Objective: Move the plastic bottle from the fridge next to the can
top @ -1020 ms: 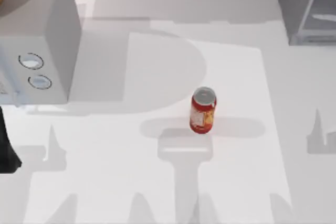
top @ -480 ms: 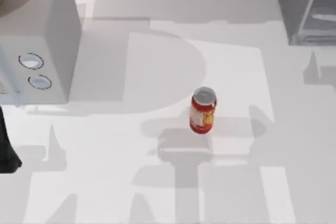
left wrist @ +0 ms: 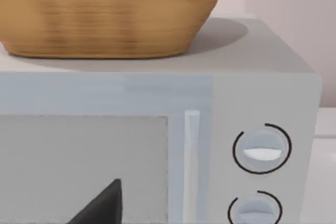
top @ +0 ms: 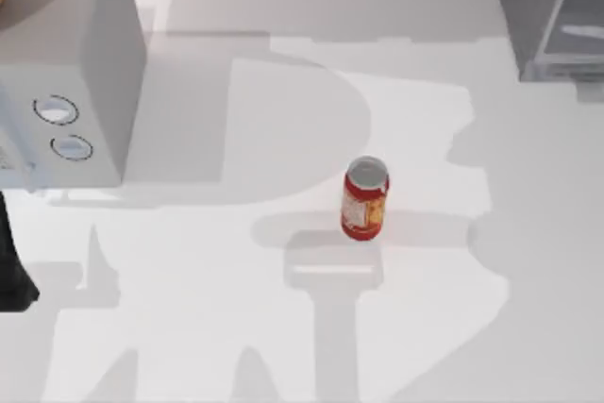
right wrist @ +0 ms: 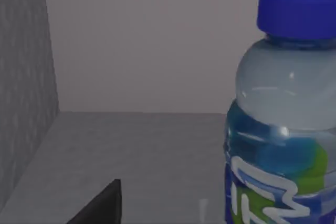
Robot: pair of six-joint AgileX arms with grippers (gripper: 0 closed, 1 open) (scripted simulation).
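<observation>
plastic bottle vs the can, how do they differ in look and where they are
The plastic bottle is clear bluish with a blue cap and blue-and-green label; the can is red with a silver top. The plastic bottle stands on the grey floor of the fridge; the can stands on the open table. Both are upright.

- We see the fridge (top: 552, 11) cut off by the top and right edges at the upper right of the top view; its inside is hidden there.
- The bottle (right wrist: 283, 114) runs off the right and bottom edges of the right wrist view, so its base and most of its label are out of sight.
- The white box (top: 66, 82) is cut by the left and top edges of the top view.
- The basket (left wrist: 110, 14) loses its top and left side at the upper edge of the left wrist view.
- A dark finger (left wrist: 102, 205) pokes in at the bottom edge there; we cannot tell the gripper's state.
</observation>
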